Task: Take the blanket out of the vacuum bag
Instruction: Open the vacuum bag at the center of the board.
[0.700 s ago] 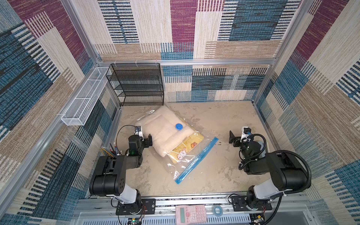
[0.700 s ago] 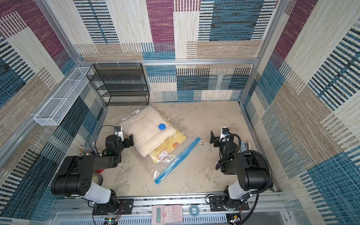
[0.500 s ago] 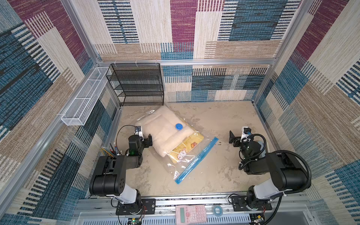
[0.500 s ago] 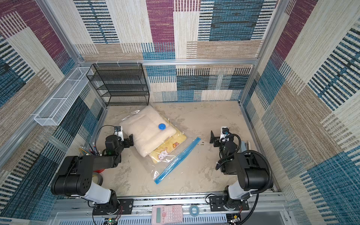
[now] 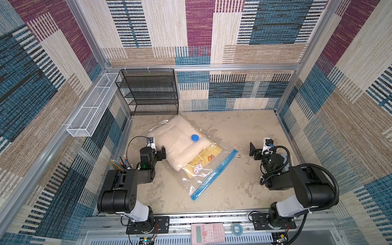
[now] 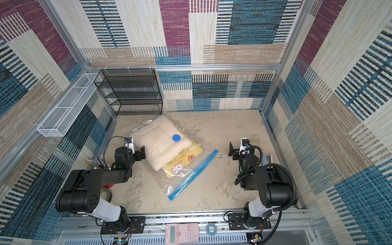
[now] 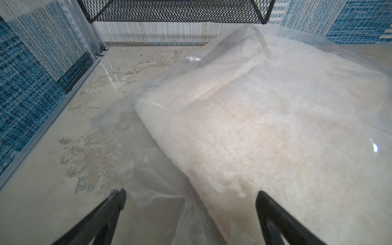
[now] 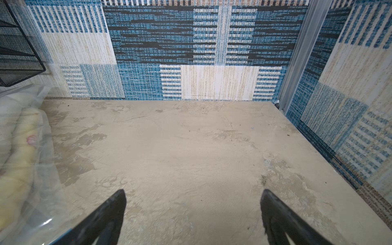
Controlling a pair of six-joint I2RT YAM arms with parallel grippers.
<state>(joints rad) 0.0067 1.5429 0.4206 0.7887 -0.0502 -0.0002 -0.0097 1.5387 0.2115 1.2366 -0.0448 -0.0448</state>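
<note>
Tabletop (image 5: 233, 131), read from 9 o'clock across to 3 o'clock as both top views show it: the left fingers (image 5: 163, 151) sit at 9 o'clock, spread wide and holding nothing. In the left wrist view a loose clear flap of the vacuum bag (image 7: 161, 186) lies between them, and the bagged cream blanket (image 7: 265, 118) bulges just beside one finger; whether it touches cannot be told. The bag lies flat just left of centre, slanting from 11 o'clock, near the black mesh rack (image 5: 152, 95), down toward 6 o'clock. The blanket fills its 11 o'clock end, with a yellow printed side showing toward the mouth. The round blue valve cap (image 5: 195, 137) sits on top, and the blue zip strip (image 5: 214, 174) edges the 5 o'clock end, with slack clear plastic between strip and blanket. The right fingers (image 5: 252, 147), also spread wide and holding nothing, sit at 3 o'clock over the tabletop, well apart from the strip, which lies toward their 9 o'clock.
</note>
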